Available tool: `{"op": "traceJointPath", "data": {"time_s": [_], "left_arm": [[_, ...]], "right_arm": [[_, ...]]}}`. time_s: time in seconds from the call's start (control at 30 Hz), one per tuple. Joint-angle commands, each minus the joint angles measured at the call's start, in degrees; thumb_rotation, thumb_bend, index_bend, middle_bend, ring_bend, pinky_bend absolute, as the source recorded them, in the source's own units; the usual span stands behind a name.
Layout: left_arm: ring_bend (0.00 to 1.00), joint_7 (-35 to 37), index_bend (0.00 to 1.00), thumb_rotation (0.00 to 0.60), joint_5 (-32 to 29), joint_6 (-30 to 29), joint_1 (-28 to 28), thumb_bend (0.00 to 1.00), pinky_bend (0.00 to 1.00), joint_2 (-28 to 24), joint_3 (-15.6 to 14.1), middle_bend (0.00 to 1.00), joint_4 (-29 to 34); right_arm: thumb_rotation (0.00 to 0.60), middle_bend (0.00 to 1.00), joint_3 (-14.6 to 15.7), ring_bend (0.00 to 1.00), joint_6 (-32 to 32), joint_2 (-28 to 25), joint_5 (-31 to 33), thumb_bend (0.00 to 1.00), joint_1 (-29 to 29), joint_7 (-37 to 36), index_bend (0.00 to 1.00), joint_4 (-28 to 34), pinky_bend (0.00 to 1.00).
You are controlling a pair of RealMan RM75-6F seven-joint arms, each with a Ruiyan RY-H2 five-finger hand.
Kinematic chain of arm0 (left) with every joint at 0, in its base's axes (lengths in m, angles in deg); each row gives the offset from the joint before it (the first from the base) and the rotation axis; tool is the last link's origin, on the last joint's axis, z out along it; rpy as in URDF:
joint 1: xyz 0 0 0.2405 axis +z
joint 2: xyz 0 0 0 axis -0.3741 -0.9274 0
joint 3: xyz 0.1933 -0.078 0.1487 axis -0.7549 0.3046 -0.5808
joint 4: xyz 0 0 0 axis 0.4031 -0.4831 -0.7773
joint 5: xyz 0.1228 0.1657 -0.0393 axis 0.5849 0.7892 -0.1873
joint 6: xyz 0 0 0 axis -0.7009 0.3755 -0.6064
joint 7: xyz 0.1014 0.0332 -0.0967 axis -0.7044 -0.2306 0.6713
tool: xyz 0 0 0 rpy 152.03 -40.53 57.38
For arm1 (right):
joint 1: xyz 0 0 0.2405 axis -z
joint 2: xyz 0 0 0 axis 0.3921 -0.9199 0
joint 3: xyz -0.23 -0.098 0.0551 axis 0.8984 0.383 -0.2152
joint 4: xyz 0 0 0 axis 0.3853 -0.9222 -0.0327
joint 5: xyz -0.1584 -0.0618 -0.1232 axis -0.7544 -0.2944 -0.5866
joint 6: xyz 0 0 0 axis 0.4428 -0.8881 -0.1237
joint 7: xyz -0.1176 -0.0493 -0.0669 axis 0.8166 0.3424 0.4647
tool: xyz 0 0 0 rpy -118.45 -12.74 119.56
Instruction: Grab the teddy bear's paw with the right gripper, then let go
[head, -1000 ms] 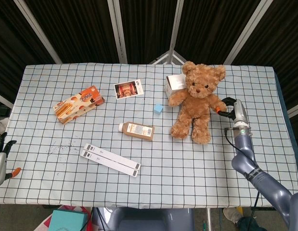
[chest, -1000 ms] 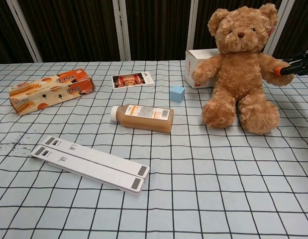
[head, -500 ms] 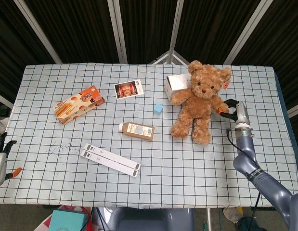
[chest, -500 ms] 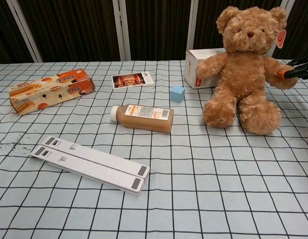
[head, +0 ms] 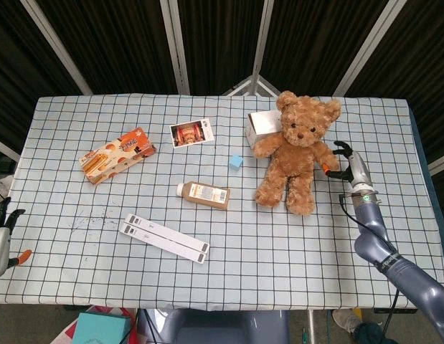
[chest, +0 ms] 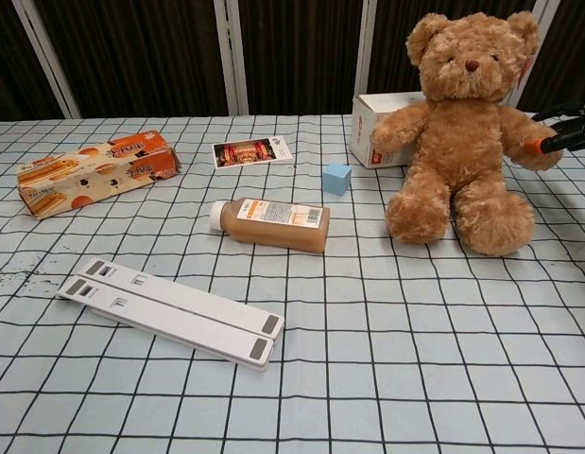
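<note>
Teddy bear [chest: 457, 132] paw [chest: 533, 151] between right hand [head: 346, 162] fingers [chest: 561, 138].

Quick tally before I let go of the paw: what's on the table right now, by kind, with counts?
Teddy bear: 1
Boxes: 2, the orange snack box and the white box behind the bear
Bottle lying on its side: 1
Photo card: 1
Blue cube: 1
White flat bars: 2, side by side
Total: 8
</note>
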Motion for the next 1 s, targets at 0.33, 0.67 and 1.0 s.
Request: {"op": "traceJointPath", "data": {"time_s": [0.33,0.67,1.0], "left_arm": [[0.00,1.2,0.19,0.600,0.5,-0.4,0.3,0.24,0.03,-0.6,-0.1,0.00,0.3],[0.00,2.7,0.19,0.600,1.3,0.2,0.4,0.24,0.03,-1.6,-0.6,0.00,0.9],[0.00,6.5,0.19,0.600,5.5,-1.2,1.5,0.24,0.03,-3.4,-2.1,0.00,1.5]], "right_arm": [[0.600,0.06,-1.1,0.00,3.6,-9.6,-11.6,0.35,7.4,-10.7,0.00,10.8,0.00],[0.600,0.06,7.8,0.00,-8.0,-26.2,-33.3,0.35,25.2,-11.2,0.00,33.3,0.00],[0.600,0.07,15.8,0.00,-42.9,-22.9,-41.7,0.35,41.2,14.8,0.00,39.8,0.00]]}}
